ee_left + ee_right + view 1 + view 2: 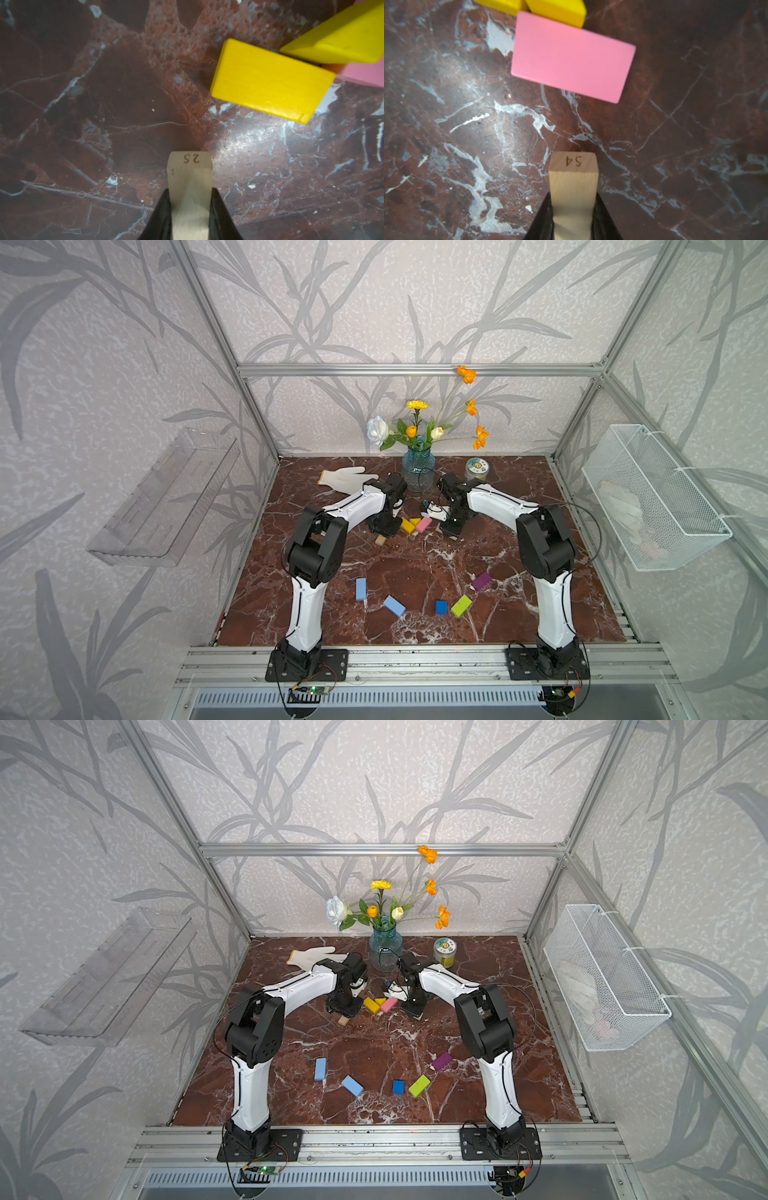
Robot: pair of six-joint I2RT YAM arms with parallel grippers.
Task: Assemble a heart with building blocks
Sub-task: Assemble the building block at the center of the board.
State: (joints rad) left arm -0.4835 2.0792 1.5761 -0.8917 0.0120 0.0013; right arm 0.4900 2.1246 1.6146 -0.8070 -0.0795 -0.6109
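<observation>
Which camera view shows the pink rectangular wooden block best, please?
The right wrist view: the pink rectangular wooden block lies whole and close, top face unobstructed. The left wrist view catches only one corner; both top views show it small.

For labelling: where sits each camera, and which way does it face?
Both top views: high in front, looking down at marble table; left arm and right arm show.
Left wrist: on left arm, facing down; left gripper shut on tan block 25.
Right wrist: likewise; right gripper shut on tan block 54.
Shared: both wrist views show pink block.
</observation>
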